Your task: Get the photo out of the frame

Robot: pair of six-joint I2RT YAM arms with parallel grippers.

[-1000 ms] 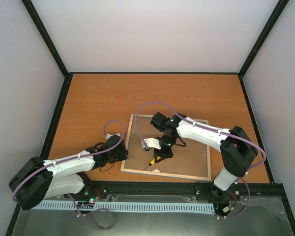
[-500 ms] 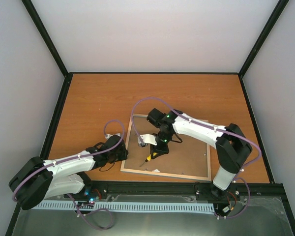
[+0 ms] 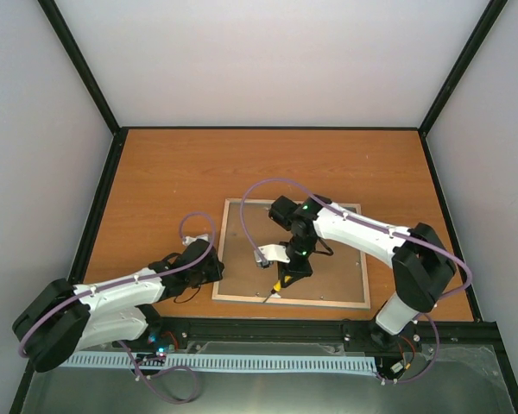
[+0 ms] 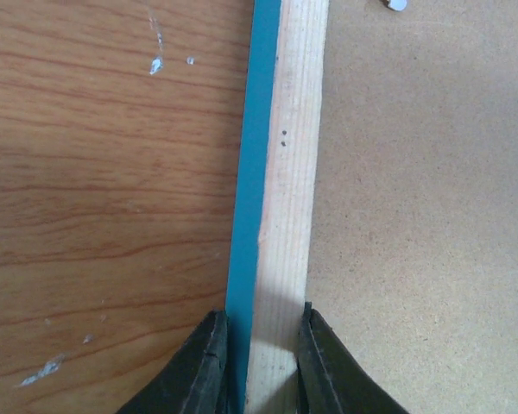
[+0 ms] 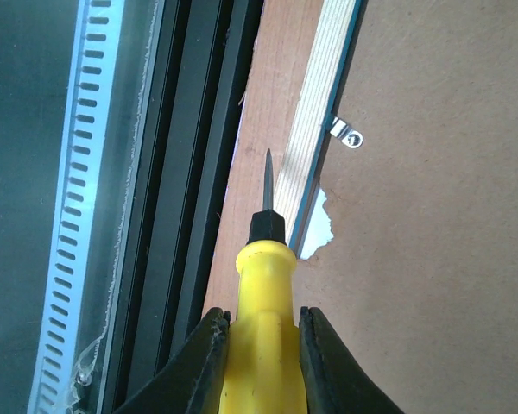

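So the frame (image 3: pixel 328 304) is lying back-up on the surface (image 3: pixel 173 172); left gripper (image 4: pixel 257 345) is pinched tight on its left rail; right gripper (image 5: pixel 261 326) is clamped round a yellow screwdriver (image 5: pixel 263 276), tip by the near rail.

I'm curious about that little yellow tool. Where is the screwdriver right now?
In the top view, the screwdriver sits low and centre, clamped in the right claw, with its tip at the near edge of the frame.
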